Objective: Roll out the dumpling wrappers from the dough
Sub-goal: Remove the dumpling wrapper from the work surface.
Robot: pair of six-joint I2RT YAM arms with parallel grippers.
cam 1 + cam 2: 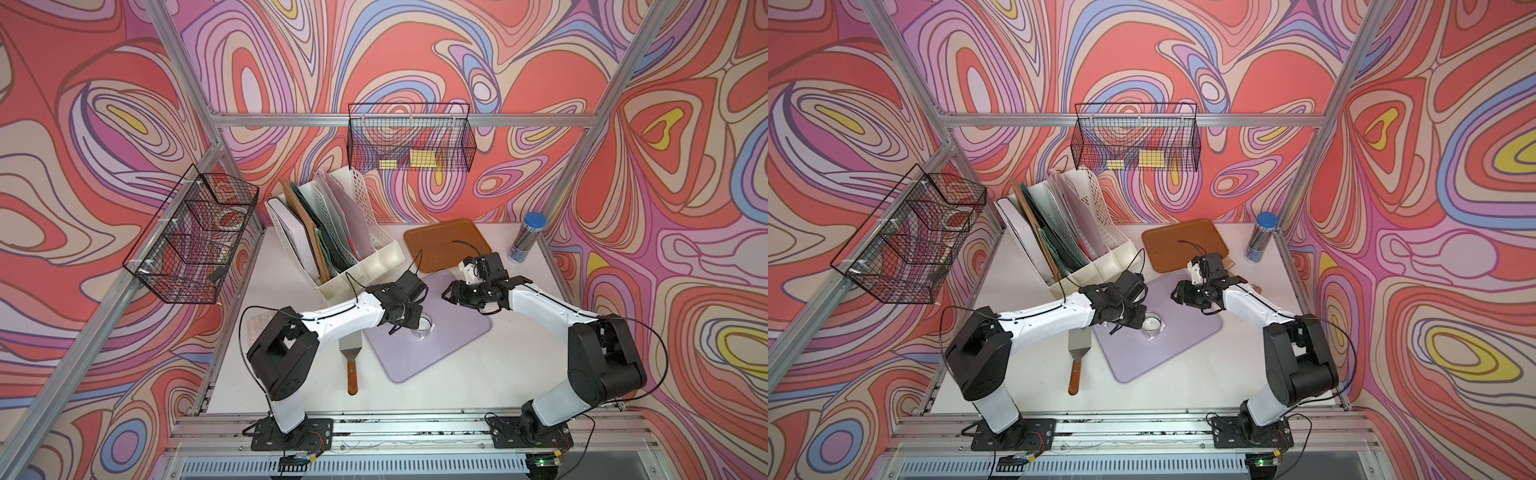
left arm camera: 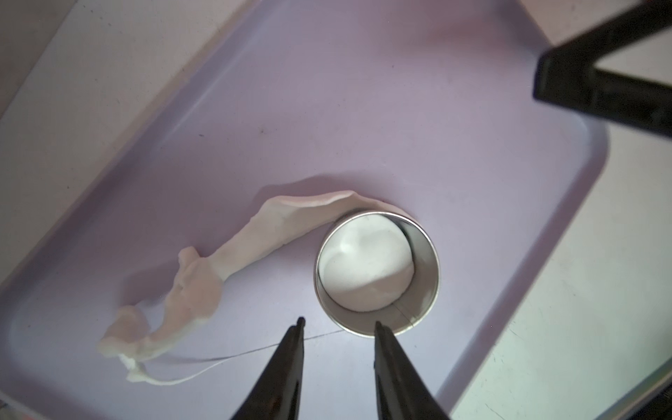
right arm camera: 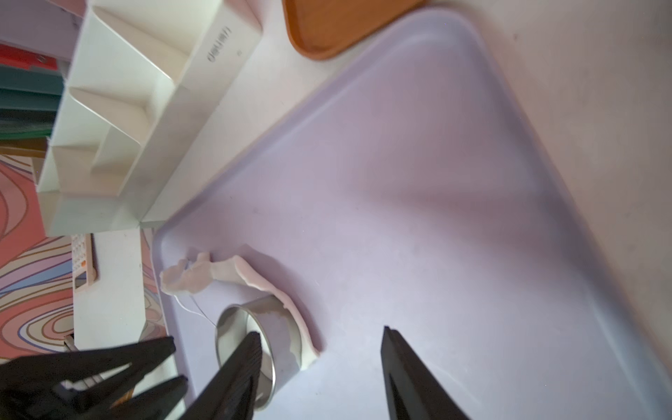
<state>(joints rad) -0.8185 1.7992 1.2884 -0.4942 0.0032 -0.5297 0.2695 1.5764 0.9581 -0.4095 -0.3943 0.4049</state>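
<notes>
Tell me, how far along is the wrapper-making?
Done: a round dumpling wrapper sits cut inside the metal ring cutter, dough scrap curling partly round it. In hand: nothing; left gripper and right gripper hang open, empty. Left: probably lifting the cutter off and freeing the wrapper.

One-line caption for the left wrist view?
Left gripper, open, by a metal ring holding a dough disc; ragged scrap against it on the purple mat.
</notes>
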